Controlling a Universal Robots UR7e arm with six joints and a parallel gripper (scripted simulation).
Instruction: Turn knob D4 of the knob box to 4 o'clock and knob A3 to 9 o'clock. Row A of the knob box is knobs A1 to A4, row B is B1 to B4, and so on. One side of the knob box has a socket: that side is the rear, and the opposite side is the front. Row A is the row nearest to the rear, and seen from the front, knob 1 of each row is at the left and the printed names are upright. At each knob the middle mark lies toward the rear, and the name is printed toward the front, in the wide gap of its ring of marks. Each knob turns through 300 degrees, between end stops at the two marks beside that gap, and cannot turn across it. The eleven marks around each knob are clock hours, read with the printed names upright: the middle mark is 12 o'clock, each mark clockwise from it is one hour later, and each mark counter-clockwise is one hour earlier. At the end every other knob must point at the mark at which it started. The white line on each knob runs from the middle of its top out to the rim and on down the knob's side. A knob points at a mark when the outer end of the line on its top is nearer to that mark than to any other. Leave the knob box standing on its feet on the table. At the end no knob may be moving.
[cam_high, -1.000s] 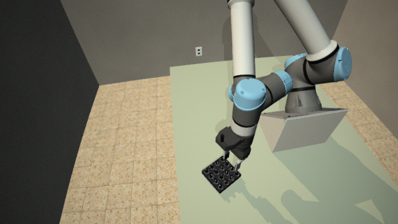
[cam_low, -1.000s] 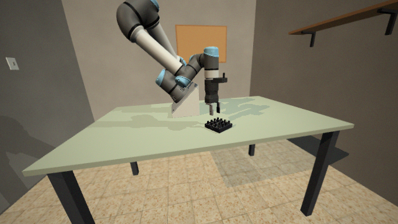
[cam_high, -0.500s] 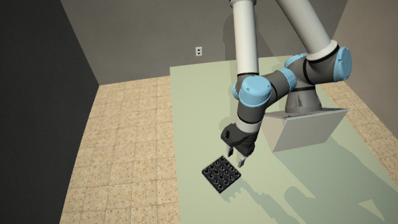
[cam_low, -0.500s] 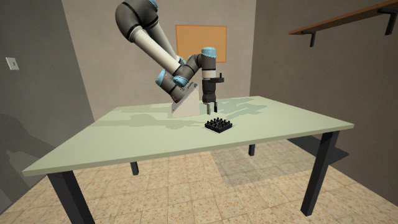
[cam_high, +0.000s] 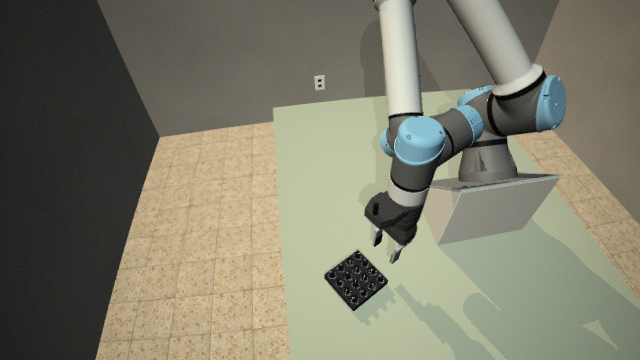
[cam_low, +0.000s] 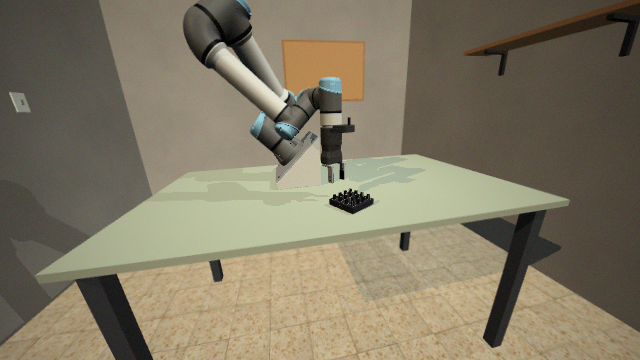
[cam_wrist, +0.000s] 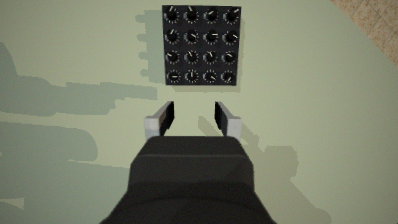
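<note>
The knob box (cam_high: 356, 280) stands on the pale green table (cam_high: 320, 165), near the table's edge in the top view and well in from the front edge in the exterior view (cam_low: 351, 201). The gripper (cam_high: 387, 250) hangs in the air beside and above the box, clear of it, its fingers spread wide apart with nothing between them. In the wrist view the box (cam_wrist: 201, 46) lies beyond the fingertips, all sixteen knobs in sight as a four by four grid, with bare table between the box's near edge and the fingers.

The white lines on the knobs show as short strokes in the wrist view, but the printed names and the rings of marks are too small and blurred to read, so which row is A and which knob is D4 or A3 cannot be told. No socket can be made out on any side. In the top and exterior views the knobs are only dark bumps. The gripper body fills the lower part of the wrist view, and the arm's (cam_high: 400, 60) upper part is cut off at the top edge of the top view.
</note>
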